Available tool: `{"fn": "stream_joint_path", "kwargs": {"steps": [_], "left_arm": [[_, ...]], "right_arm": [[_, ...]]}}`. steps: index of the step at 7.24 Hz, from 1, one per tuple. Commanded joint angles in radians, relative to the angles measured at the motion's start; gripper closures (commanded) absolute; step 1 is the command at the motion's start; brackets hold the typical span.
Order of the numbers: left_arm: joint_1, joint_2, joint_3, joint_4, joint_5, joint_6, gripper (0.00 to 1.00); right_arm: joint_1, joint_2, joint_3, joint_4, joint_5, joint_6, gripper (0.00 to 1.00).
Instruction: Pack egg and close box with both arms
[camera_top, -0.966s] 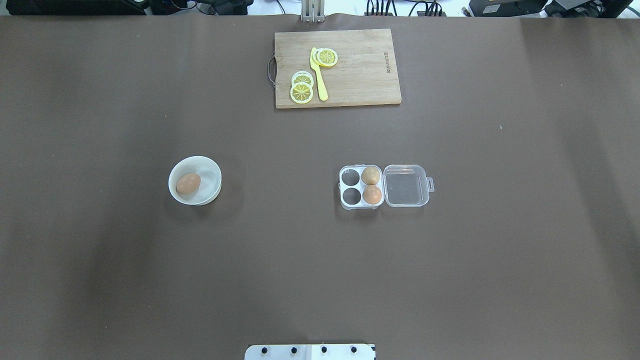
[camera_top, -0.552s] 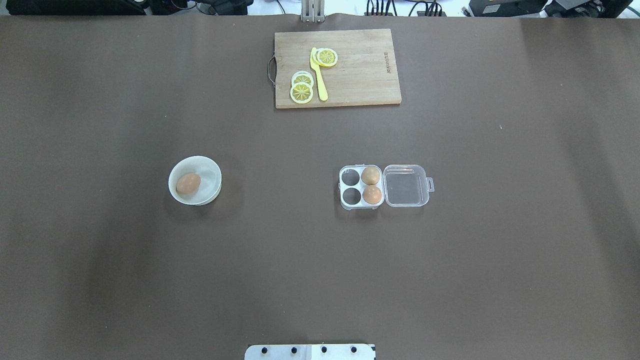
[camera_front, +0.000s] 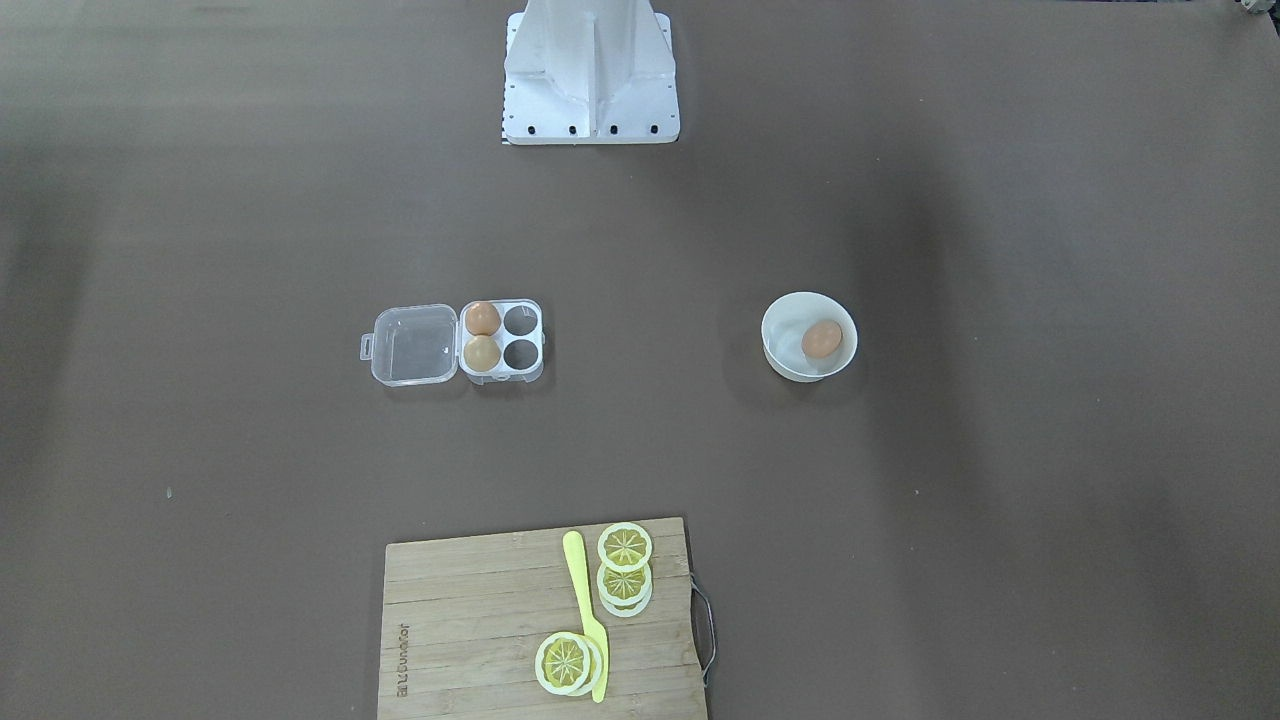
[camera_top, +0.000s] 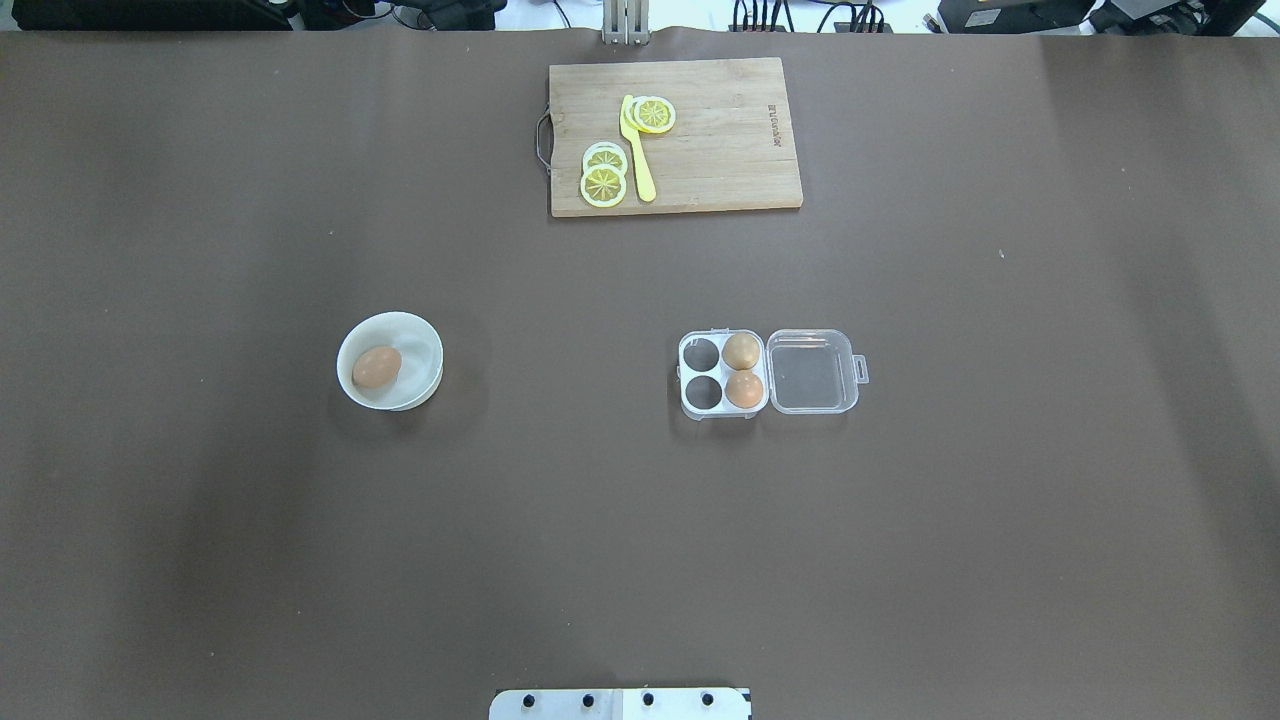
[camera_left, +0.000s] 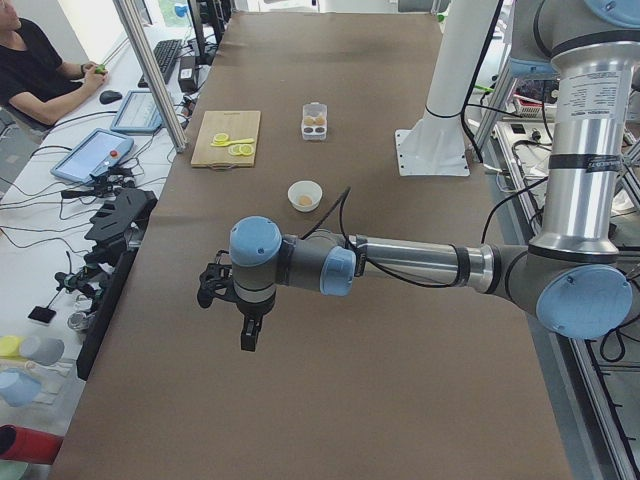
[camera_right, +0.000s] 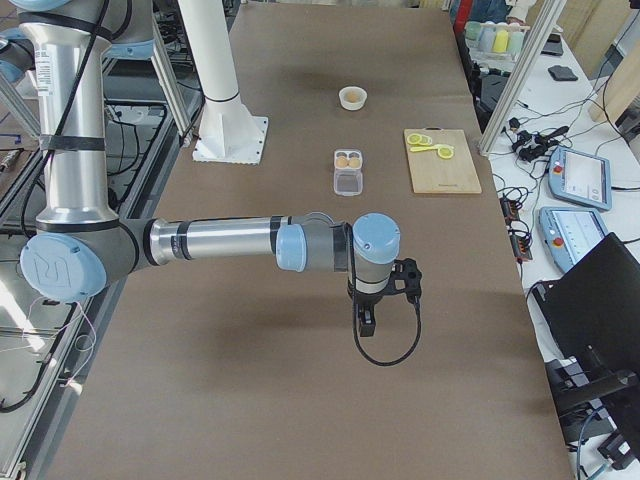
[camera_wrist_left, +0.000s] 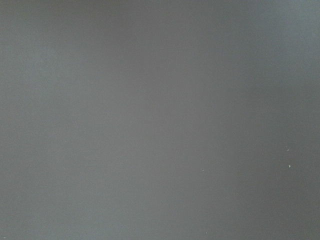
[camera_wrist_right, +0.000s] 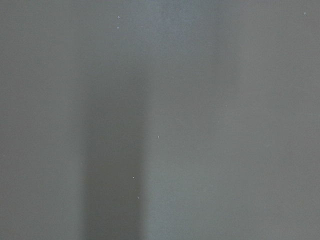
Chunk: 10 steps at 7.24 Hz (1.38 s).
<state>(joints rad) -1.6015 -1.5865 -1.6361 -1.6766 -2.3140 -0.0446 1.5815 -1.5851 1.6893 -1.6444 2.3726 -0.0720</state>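
– Egg position noted?
– Recorded lying in the white bowl, well apart from the box, at its 9 o'clock.
– Box state?
– Lid laid open flat at 3 o'clock; two other eggs seated in the cells next to it.
– Grippers?
– Left gripper and right gripper are held above the table; spread of the jaws cannot be told.

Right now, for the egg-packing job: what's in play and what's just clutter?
In play: egg, lying in the white bowl; box, lid open, two cells free; left gripper and right gripper, both far from them.
Clutter: cutting board, lemon slices, yellow knife, two eggs already boxed.
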Motion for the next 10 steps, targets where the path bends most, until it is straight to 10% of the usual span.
{"fn": "stream_joint_path", "kwargs": {"steps": [1, 6, 10], "left_arm": [[0.002, -0.007, -0.016, 0.003, 0.011, 0.000, 0.01], [0.147, -0.122, -0.080, 0.072, 0.011, -0.132, 0.01], [0.365, -0.263, -0.211, 0.090, 0.048, -0.800, 0.01]], "right_arm": [[0.000, 0.000, 0.003, 0.000, 0.011, 0.000, 0.00], [0.000, 0.002, 0.010, 0.000, 0.051, 0.001, 0.00], [-0.003, 0.013, 0.013, 0.000, 0.054, 0.044, 0.00]]}}
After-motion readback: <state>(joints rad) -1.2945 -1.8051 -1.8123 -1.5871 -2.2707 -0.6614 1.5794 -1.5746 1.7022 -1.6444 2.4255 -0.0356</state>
